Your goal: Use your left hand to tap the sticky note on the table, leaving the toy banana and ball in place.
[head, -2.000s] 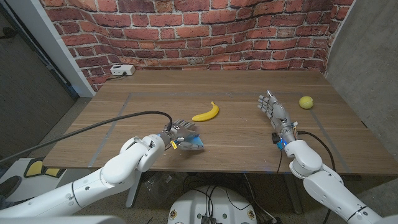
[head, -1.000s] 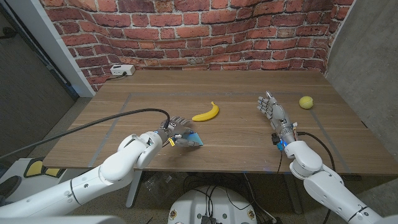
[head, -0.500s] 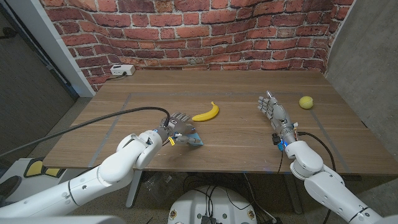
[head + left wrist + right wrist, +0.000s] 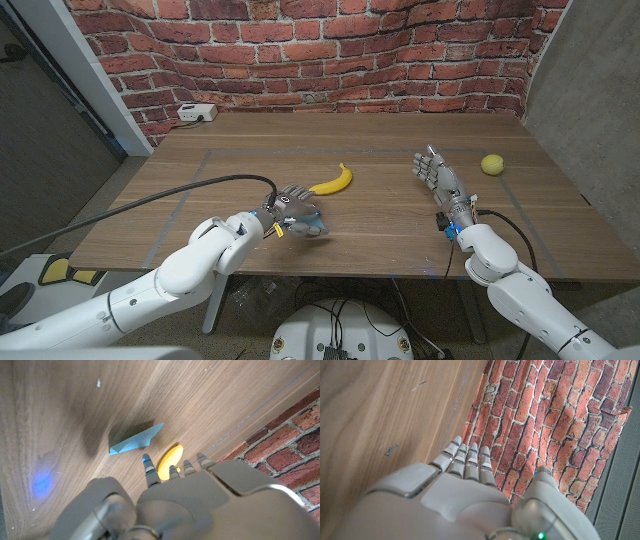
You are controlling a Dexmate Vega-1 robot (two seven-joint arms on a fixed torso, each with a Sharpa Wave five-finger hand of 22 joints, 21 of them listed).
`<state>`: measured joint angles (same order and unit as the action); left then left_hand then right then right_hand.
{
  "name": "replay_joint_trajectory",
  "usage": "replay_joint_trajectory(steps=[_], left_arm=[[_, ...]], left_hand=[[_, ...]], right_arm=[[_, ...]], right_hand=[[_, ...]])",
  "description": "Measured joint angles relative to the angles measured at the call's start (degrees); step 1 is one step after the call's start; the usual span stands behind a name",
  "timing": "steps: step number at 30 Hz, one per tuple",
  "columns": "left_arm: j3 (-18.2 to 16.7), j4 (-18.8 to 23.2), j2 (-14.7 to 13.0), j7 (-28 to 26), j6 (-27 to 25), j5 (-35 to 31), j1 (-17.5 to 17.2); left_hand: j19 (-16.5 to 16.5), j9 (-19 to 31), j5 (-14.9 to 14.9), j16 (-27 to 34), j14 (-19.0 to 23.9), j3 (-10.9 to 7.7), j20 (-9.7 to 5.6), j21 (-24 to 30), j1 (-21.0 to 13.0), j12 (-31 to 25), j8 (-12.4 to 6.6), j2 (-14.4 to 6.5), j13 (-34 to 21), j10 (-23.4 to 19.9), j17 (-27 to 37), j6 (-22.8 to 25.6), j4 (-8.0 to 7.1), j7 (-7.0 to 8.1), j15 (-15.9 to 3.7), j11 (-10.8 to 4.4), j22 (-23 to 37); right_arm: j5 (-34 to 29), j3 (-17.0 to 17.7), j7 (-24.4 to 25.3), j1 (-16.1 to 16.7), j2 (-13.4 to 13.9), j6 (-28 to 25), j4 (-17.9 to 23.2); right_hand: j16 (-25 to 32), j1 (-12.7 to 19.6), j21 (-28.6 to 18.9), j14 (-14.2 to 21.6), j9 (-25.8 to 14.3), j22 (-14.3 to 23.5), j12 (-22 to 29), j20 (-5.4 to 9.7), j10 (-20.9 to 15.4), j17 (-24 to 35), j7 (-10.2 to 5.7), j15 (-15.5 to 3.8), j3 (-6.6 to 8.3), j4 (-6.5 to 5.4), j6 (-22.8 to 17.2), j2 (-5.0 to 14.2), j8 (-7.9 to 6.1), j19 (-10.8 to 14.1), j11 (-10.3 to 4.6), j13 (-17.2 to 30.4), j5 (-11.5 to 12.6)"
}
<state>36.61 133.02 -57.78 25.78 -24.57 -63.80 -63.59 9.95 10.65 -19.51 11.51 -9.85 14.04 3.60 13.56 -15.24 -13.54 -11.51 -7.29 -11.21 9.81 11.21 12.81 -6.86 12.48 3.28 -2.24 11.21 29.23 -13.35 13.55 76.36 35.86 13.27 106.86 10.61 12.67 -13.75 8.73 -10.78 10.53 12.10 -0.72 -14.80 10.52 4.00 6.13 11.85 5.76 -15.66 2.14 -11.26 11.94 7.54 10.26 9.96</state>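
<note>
The left hand [image 4: 291, 209], fingers spread and grasping nothing, is held over the blue sticky note [image 4: 314, 229], just beside the toy banana [image 4: 332, 181].

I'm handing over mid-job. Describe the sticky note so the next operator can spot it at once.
Start at the wooden table and follow the left arm to the left hand near the front edge. The sticky note is the thin blue paper under its fingers, one edge lifted. The toy banana beyond it is yellow and curved; the ball sits far right.
</note>
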Motion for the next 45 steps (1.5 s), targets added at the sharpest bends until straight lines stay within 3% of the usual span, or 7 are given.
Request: replay_joint_trajectory(steps=[17,24,45], left_arm=[[0.39,1.44,0.08,1.04,-0.01,-0.42,-0.51],[0.74,1.63,0.83,2.13,-0.60,-1.79,-0.59],[1.07,0.73,1.92,2.57,-1.53,-2.55,-1.38]], left_hand=[[0.00,0.00,-0.23,0.00,0.00,0.00,0.00,0.22,-0.90,-0.26,-0.36,0.31,0.00,0.00,0.00,0.86,0.00,-0.21,0.00,0.00,0.00],[0.00,0.00,-0.23,0.00,0.00,0.00,0.00,0.22,-1.36,-0.26,-1.22,-0.15,0.00,0.00,0.00,4.02,-0.01,-0.55,0.00,0.00,0.00],[0.00,0.00,-0.22,0.00,-0.10,0.16,0.00,0.22,-1.35,-0.26,-1.22,-0.15,0.00,0.04,0.00,3.88,0.15,-0.41,-0.11,-0.64,0.00]], right_arm=[[0.93,-0.33,-1.18,-1.44,0.18,-0.19,-1.32],[1.32,-0.33,-1.68,-1.85,0.36,-0.10,-1.93],[1.67,-1.05,-2.33,-3.34,0.55,-0.41,-2.82]], right_hand=[[0.00,0.00,0.28,0.00,0.00,0.00,0.00,0.00,0.00,0.00,0.00,0.00,0.00,0.00,0.00,0.00,0.00,0.00,0.00,0.00,0.00],[0.00,0.00,0.27,0.00,0.00,0.00,0.00,0.00,0.00,0.00,0.00,0.00,0.00,0.00,0.00,0.00,0.00,0.00,0.00,0.00,0.00],[0.00,0.00,0.27,0.00,0.00,0.00,0.00,0.00,0.00,0.00,0.00,0.00,0.00,0.00,0.00,0.00,0.00,0.00,0.00,0.00,0.00]])
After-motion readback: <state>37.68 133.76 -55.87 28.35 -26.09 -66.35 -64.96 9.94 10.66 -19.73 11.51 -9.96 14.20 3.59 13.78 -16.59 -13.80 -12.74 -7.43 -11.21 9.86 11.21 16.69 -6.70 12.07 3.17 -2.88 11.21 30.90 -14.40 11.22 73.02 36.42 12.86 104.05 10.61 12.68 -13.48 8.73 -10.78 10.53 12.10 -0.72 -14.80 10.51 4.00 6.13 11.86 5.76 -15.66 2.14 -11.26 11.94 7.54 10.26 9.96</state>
